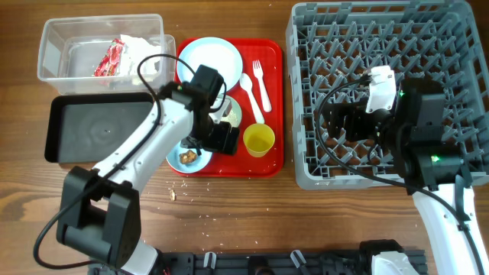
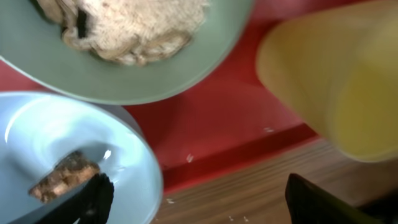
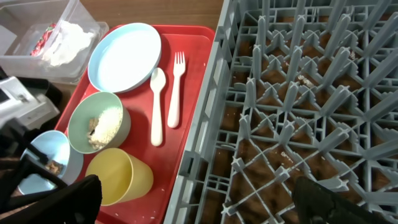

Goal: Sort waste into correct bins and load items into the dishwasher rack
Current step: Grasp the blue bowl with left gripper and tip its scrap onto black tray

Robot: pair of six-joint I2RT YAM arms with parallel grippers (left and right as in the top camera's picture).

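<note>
left gripper [image 2: 198, 200] wide open, low over blue bowl [image 2: 56, 143] holding food scraps [image 2: 62, 175] on red tray [image 2: 211, 124]. right gripper [image 3: 205, 200] wide open, empty, above grey rack [image 3: 298, 93], left part.

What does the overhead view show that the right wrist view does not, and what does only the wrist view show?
Only the overhead view shows the loose crumbs on the table and the left arm's base. Only the right wrist view shows the crumbly food inside the green bowl, which the left arm mostly hides from above. Both show the plate, fork, spoon, yellow cup and rack.
</note>
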